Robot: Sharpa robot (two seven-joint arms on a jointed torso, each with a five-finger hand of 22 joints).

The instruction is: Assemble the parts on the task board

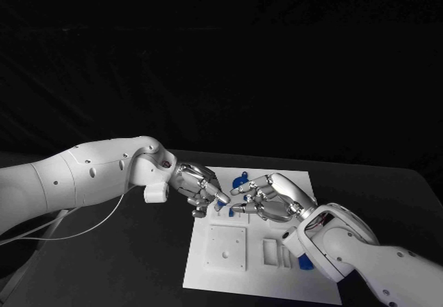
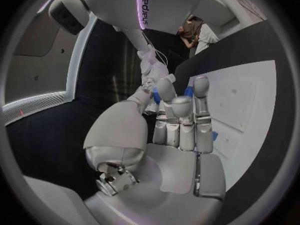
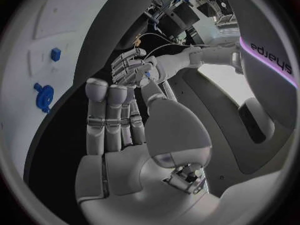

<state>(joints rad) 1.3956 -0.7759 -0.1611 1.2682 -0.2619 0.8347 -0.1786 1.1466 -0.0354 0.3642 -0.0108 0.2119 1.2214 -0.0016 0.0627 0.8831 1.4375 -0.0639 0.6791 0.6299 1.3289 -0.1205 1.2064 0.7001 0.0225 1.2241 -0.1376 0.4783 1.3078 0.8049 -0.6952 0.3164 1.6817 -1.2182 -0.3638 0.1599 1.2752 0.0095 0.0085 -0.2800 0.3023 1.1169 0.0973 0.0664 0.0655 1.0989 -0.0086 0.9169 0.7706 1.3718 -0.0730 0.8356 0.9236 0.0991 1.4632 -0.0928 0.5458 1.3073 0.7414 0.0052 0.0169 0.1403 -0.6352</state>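
Observation:
The white task board [image 1: 242, 256] lies in the middle of the black table. My left hand [image 1: 201, 188] hovers over the board's far left corner and pinches a small blue part [image 2: 154, 96] between thumb and a finger; the same part [image 3: 148, 75] shows at its fingertips in the right wrist view. My right hand [image 1: 275, 198] faces it closely from the right, fingers apart and holding nothing. A blue hooked part [image 1: 242, 174] lies on the board just beyond both hands, and appears again [image 3: 44, 96] beside a small blue square part [image 3: 55, 54].
A raised square plate [image 1: 227, 245] and narrow slots [image 1: 273, 251] sit on the board's near half. Another blue part [image 1: 305, 261] stands beside my right forearm. Black table surrounds the board on the left and right.

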